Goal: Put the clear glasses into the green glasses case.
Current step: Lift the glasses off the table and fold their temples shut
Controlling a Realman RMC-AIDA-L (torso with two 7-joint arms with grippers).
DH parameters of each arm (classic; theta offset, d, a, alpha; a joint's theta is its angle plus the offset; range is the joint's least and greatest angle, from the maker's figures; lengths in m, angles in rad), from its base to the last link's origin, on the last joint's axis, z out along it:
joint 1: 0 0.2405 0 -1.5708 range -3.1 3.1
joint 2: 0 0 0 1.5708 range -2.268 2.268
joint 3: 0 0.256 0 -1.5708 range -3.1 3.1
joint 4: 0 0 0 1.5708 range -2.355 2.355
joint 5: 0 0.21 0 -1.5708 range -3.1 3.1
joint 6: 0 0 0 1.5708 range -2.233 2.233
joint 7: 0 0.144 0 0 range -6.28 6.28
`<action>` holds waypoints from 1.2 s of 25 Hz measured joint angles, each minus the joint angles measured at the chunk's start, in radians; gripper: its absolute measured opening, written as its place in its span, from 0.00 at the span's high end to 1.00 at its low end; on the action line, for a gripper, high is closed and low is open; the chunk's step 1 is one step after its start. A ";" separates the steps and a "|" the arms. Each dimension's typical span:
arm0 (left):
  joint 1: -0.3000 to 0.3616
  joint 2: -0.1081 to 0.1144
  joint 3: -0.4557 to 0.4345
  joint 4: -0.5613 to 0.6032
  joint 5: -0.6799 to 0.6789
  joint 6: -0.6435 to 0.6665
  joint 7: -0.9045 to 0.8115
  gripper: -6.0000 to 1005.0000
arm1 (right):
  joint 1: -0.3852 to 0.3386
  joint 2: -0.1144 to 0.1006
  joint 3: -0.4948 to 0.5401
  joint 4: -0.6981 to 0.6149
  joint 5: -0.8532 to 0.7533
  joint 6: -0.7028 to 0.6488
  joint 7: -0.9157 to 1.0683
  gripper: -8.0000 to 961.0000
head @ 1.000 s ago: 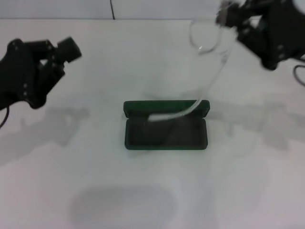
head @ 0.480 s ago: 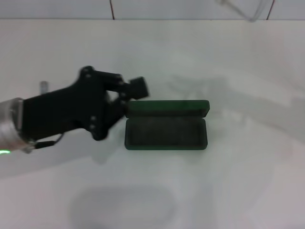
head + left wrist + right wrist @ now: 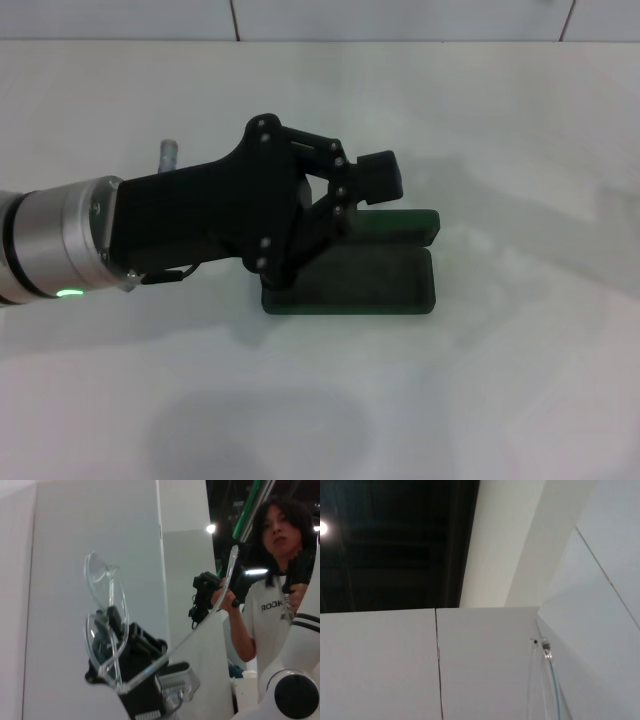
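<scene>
Reaching over the open green glasses case (image 3: 390,285) mid-table, the left gripper (image 3: 372,196) is nearly shut, while the right gripper (image 3: 131,666) clamps the clear glasses (image 3: 107,625) aloft.

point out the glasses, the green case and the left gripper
glasses (image 3: 105,630), left wrist view, on the lower lens
green case (image 3: 395,285), head view, on the dark lining of the open tray
left gripper (image 3: 372,185), head view, at the fingertips over the case's lid

left pincer (image 3: 375,185) over green glasses case (image 3: 385,285), blocking its opening
</scene>
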 joint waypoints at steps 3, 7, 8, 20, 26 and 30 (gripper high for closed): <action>-0.002 0.000 0.019 0.000 -0.028 -0.001 0.009 0.96 | 0.025 0.000 -0.020 0.036 0.000 -0.001 0.013 0.92; -0.005 -0.001 0.042 0.000 -0.054 -0.005 0.019 0.96 | 0.046 0.003 -0.047 0.066 0.002 -0.001 0.026 0.92; -0.006 -0.002 0.044 0.000 -0.056 -0.005 0.019 0.96 | 0.054 0.003 -0.056 0.076 0.005 -0.001 0.032 0.92; -0.026 -0.008 0.165 -0.003 -0.210 -0.037 0.026 0.96 | 0.082 0.002 -0.107 0.111 0.027 0.009 0.036 0.92; -0.064 -0.008 0.241 -0.002 -0.294 -0.077 0.041 0.96 | 0.082 0.002 -0.108 0.121 0.027 0.022 0.030 0.92; -0.078 -0.008 0.263 -0.001 -0.320 -0.092 0.044 0.96 | 0.083 0.002 -0.108 0.124 0.027 0.027 0.028 0.92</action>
